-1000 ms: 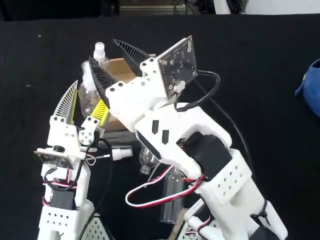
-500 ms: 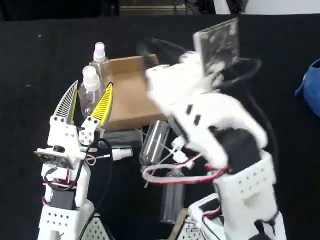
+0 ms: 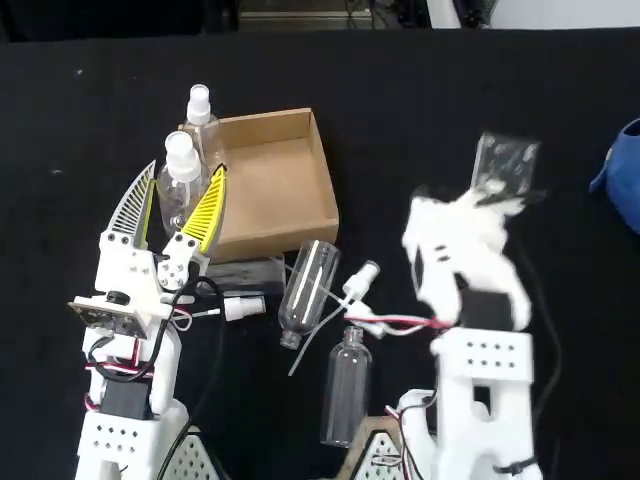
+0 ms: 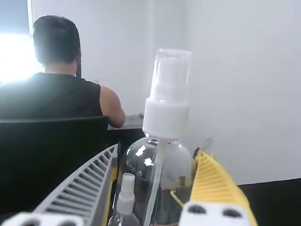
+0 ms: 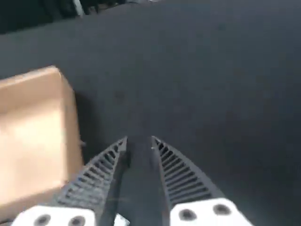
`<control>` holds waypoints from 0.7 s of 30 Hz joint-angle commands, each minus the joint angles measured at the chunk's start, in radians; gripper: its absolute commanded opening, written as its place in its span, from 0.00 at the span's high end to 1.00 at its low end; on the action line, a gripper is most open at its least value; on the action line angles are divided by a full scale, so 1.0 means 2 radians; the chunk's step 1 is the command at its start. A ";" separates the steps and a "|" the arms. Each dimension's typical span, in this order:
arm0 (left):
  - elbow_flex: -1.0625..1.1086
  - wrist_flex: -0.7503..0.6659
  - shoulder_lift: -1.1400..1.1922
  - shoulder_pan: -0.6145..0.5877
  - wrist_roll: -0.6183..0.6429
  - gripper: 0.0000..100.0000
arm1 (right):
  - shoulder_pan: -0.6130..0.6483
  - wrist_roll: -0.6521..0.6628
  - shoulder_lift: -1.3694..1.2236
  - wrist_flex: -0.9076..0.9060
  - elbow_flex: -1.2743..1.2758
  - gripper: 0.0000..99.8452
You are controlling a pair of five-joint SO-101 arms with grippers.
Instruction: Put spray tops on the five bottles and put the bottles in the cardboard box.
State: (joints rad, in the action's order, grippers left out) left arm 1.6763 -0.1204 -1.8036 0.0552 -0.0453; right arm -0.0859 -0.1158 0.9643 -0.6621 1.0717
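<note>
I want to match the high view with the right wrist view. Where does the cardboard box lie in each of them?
High view: the cardboard box sits upper middle, open side up, beside the capped bottle in the left gripper.
Right wrist view: the box is at the picture's edge, off to one side of the right gripper.
Shared landmark: the black table bordering the box's wall.

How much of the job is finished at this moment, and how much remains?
Done: two bottles carry spray tops; the far bottle stands at the box edge. In hand: the left gripper holds the other capped bottle. Left: a bare bottle and a nearer one lie by a loose top, and the box floor looks bare. The right gripper is shut, empty.
</note>
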 commanded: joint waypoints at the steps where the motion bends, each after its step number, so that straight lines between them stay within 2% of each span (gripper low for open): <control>1: 0.012 -0.008 0.002 0.000 0.004 0.97 | 0.021 0.000 0.037 0.161 0.135 0.95; 4: 0.012 -0.008 0.002 0.000 0.005 0.97 | 0.025 0.001 0.052 0.203 0.178 0.95; 8: 0.012 -0.008 0.003 -0.005 0.002 0.97 | 0.025 0.001 0.065 0.201 0.185 0.95; 15: 0.012 0.091 0.003 -0.018 0.008 0.97 | 0.027 0.001 0.064 0.201 0.185 0.95; 17: 0.012 0.080 0.003 -0.022 0.037 0.97 | 0.027 0.001 0.063 0.201 0.185 0.95; 21: 0.012 -0.015 0.006 -0.053 0.125 0.97 | 0.025 0.001 0.064 0.201 0.190 0.95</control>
State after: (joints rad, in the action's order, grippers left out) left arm 1.6763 0.0069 -1.8006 0.0046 0.0560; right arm -0.0522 -0.1174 1.0625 -0.2908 1.4492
